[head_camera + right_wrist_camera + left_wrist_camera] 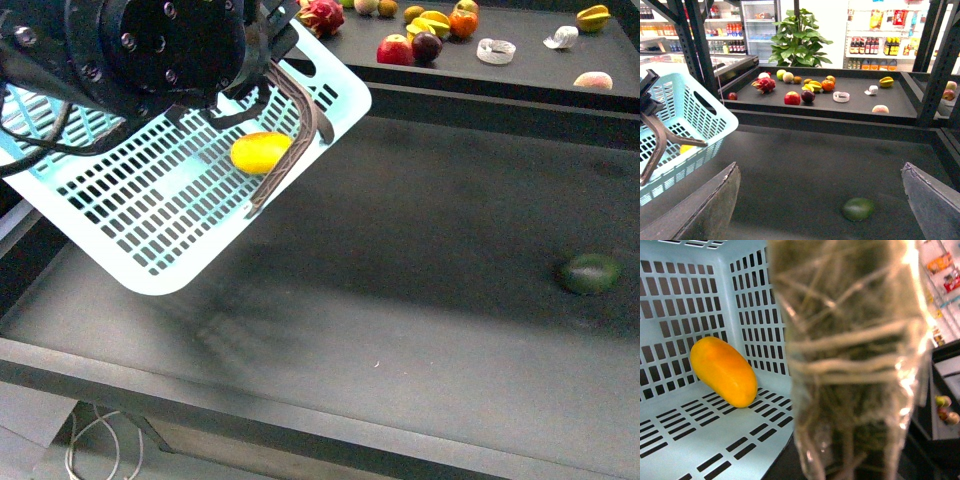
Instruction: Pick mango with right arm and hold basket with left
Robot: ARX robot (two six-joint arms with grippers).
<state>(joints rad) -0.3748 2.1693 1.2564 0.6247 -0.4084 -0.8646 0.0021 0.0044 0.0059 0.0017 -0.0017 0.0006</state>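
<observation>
A pale turquoise basket (150, 200) with slotted walls hangs tilted in the air above the left part of a dark tabletop (400, 300), held up by the bulky black left arm (130, 45). The left tool is clamped on one of the basket's grey-brown handles (300, 130); its fingers cannot be made out clearly, and the left wrist view is half blocked by a blurred, scuffed shape close to the lens. The bright yellow mango (261, 152) lies inside the basket, resting on its slotted floor near a corner, just beside the handles. The right tool (820, 200) hangs well apart from the basket and mango, its two fingers (705, 210) spread wide with nothing between them. Below it on the tabletop sits a dark green oval fruit (858, 209), far right. Beyond, a raised shelf (520, 70) carries assorted fruit, including a red apple (395, 50).
</observation>
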